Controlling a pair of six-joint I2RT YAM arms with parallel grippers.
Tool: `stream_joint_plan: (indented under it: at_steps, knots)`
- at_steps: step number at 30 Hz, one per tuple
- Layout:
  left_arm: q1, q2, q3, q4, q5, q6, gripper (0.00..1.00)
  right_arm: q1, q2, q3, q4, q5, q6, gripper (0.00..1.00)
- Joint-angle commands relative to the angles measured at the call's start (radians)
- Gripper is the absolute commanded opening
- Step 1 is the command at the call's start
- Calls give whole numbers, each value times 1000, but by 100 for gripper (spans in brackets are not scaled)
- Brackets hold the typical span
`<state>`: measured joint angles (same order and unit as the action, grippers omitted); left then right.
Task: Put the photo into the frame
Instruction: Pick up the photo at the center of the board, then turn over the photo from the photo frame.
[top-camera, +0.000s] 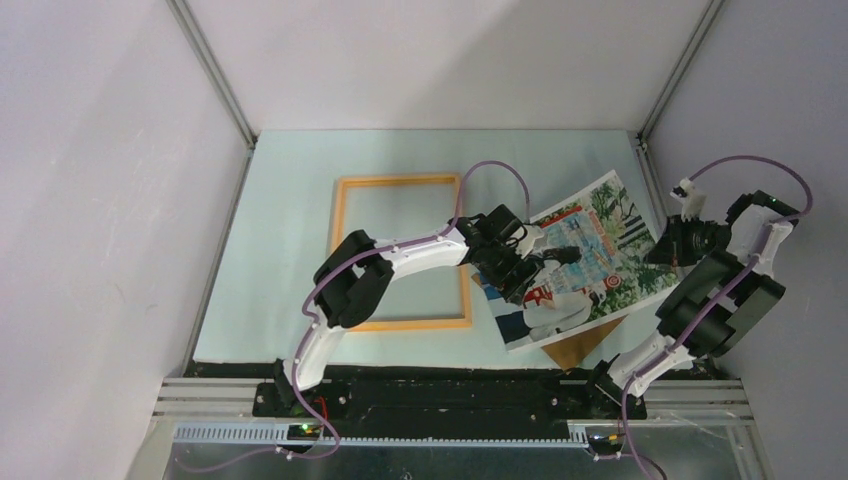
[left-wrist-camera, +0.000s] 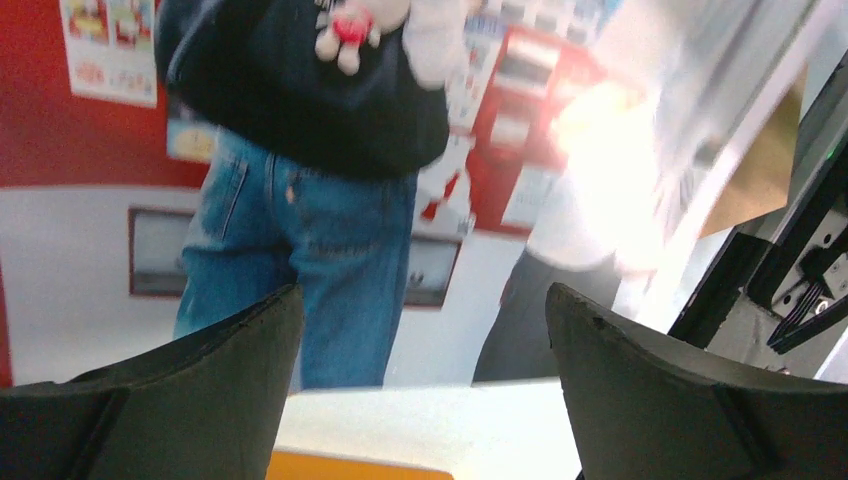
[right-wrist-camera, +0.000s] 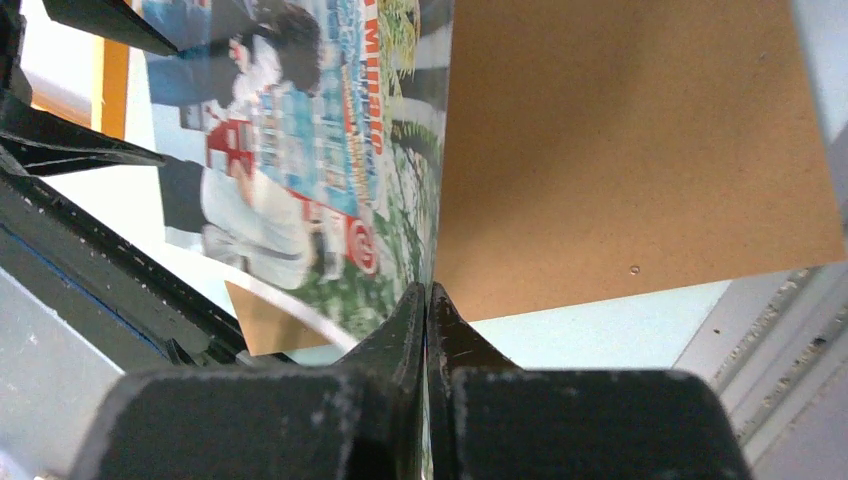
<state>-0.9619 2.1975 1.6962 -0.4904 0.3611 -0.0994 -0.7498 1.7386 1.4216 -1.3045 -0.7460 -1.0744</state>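
The photo, a glossy print of two people at a red-white vending machine, hangs tilted right of the frame. The frame is a thin light-orange wooden rectangle lying flat on the mat. My right gripper is shut on the photo's right edge, and the pinch shows in the right wrist view on the photo. My left gripper is open at the photo's left edge. In its own view the left gripper straddles the photo, whose white border lies between the jaws, with a strip of frame below.
A plain brown backing board lies on the mat under the photo, its corner showing in the top view. The pale blue mat ends at a metal rail in front. Grey walls close in both sides.
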Motion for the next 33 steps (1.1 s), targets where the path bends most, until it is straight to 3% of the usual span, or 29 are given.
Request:
stream_joint_plan:
  at_steps: [1, 11, 16, 22, 24, 27, 33]
  knots:
    - [0, -110, -16, -38, -69, 40, 97, 4, -117, 31, -23, -57, 29, 0]
    - [77, -331, -17, -49, -111, 128, 100, 86, -297, 116, -113, -122, 40, 0]
    - [105, -442, -3, -60, -176, 237, 100, 191, -344, 179, -162, -143, 57, 0]
    - [140, -517, 32, -62, -238, 257, 100, 329, -400, 254, -119, -139, 173, 0]
    - [151, -529, 48, -64, -267, 244, 100, 379, -415, 279, -91, -129, 229, 0]
    - [163, -549, 69, -64, -310, 209, 100, 454, -419, 320, 7, -81, 447, 0]
    - [158, -568, 113, -64, -323, 111, 100, 511, -369, 420, 125, -43, 777, 0]
